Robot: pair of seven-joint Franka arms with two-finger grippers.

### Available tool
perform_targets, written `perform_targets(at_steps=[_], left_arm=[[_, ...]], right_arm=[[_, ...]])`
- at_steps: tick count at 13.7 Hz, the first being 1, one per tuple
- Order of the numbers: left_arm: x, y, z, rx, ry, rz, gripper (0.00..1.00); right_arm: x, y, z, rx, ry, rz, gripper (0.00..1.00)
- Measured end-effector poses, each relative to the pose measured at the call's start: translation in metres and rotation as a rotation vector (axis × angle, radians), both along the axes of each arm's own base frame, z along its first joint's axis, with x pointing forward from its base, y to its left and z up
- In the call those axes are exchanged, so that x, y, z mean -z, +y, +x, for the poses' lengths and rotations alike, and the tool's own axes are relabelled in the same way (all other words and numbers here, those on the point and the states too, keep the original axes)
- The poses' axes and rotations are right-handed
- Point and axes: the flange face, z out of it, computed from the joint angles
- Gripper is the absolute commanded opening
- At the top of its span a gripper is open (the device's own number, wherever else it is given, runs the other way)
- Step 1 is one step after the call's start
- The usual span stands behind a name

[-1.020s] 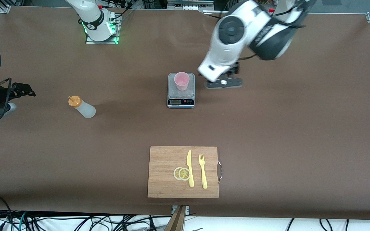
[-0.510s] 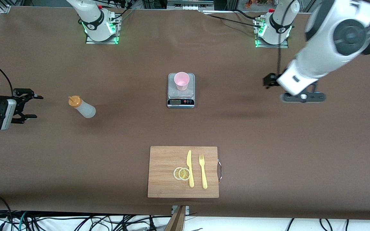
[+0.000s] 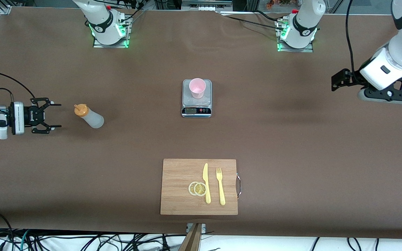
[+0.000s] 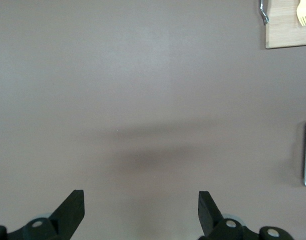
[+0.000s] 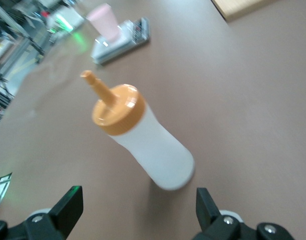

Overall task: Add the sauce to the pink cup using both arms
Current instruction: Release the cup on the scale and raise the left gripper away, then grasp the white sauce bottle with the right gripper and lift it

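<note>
Translucent plastic at three o'clock of the right gripper (image 3: 58, 115) in the front view: squeeze bottle (image 3: 89, 116), standing on its base, orange nozzle cap up, near nine o'clock of the kitchen scale (image 3: 196, 111) and well apart from it, toward the right arm's end of the table. Pink cup (image 3: 197, 88) on the scale's plate, toward its twelve o'clock edge, untouched. Nothing gripped yet; judging the step in hand as the reach for the bottle. Best to come in level, straddling the whitish body below the orange cap, centring it between the fingers, then closing gently so as not to squirt early or tip it over. Right gripper low over the table, tilted about halfway between straight down and horizontal, fingers pointing at the bottle, spread wide and empty, just short of it. Left gripper (image 4: 140, 202) up over bare table toward the left arm's end, at three o'clock of the scale, facing down, jaws likewise spread with nothing between them; waiting, by the look of it. Wooden board (image 3: 180, 181) with knife, fork and lemon slices at six o'clock of the scale, well out of the way.
</note>
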Motion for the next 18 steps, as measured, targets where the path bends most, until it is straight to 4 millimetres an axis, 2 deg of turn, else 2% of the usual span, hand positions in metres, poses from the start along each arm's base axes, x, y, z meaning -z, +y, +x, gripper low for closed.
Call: perform_targets(at_steps=[5, 8, 10, 16, 18], left_arm=[[-0.007, -0.012, -0.009, -0.006, 0.008, 0.003, 1.0], [-0.009, -0.024, -0.012, -0.036, 0.009, 0.009, 1.0], [-0.01, -0.025, -0.012, -0.047, 0.007, 0.01, 1.0], [-0.01, -0.024, -0.011, -0.056, 0.006, 0.01, 1.0], [-0.01, -0.024, -0.011, -0.059, 0.006, 0.01, 1.0]], right_arm=[[0.043, 0.001, -0.032, -0.068, -0.127, 0.224, 1.0], [0.074, 0.011, -0.037, -0.041, -0.192, 0.322, 1.0], [0.09, 0.02, -0.036, -0.018, -0.221, 0.374, 1.0], [0.098, 0.043, -0.03, -0.019, -0.252, 0.449, 1.0], [0.108, 0.054, -0.032, -0.035, -0.251, 0.478, 1.0]])
